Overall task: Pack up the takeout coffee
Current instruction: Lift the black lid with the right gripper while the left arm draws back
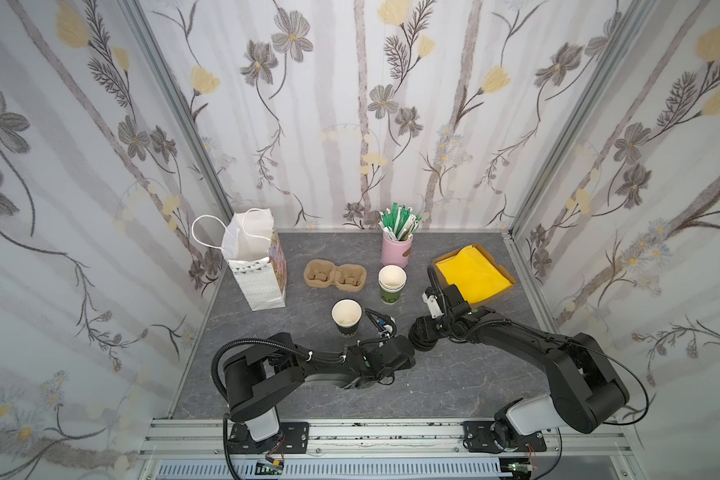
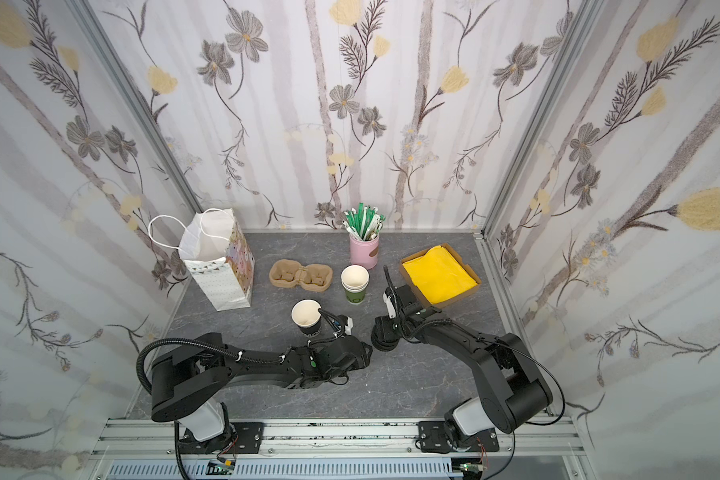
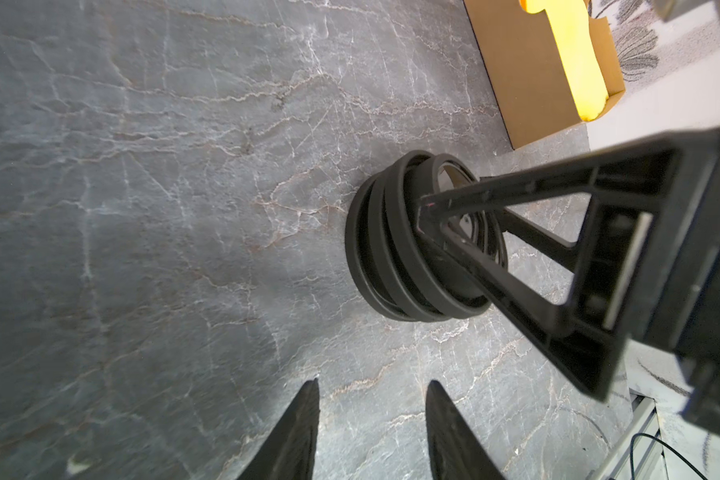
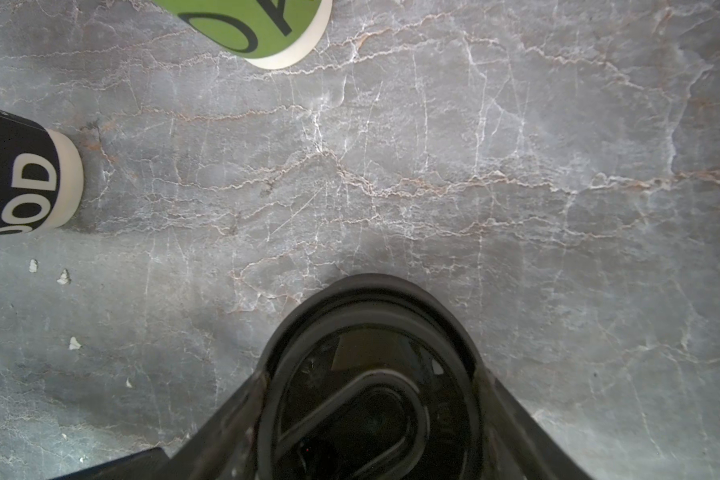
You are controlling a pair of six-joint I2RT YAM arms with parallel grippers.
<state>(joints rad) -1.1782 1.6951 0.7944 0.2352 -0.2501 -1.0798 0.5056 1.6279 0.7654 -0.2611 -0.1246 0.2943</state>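
Straddling the top lid [image 4: 371, 307] of the stack [image 3: 375, 249], the right claw [image 4: 373, 374] touches or pinches it, I cannot tell; left claw [image 3: 373, 382] spread, empty, nearby over the counter [image 3: 142, 208].

Smooth paper cup [image 1: 346, 316]; matt plastic lids [image 3: 375, 249]

Bare tabletop [image 1: 454, 386] spans the near middle, flanked by the left arm [image 1: 321, 361] and right arm [image 1: 516, 336]. A narrow lane between lidless cup [image 1: 346, 318] and lid stack [image 1: 422, 334] ends at the cup stack [image 1: 391, 286]. Bag [image 1: 262, 282], carrier [image 1: 335, 275], pink holder [image 1: 396, 251] and napkin box [image 1: 504, 289] line the back.
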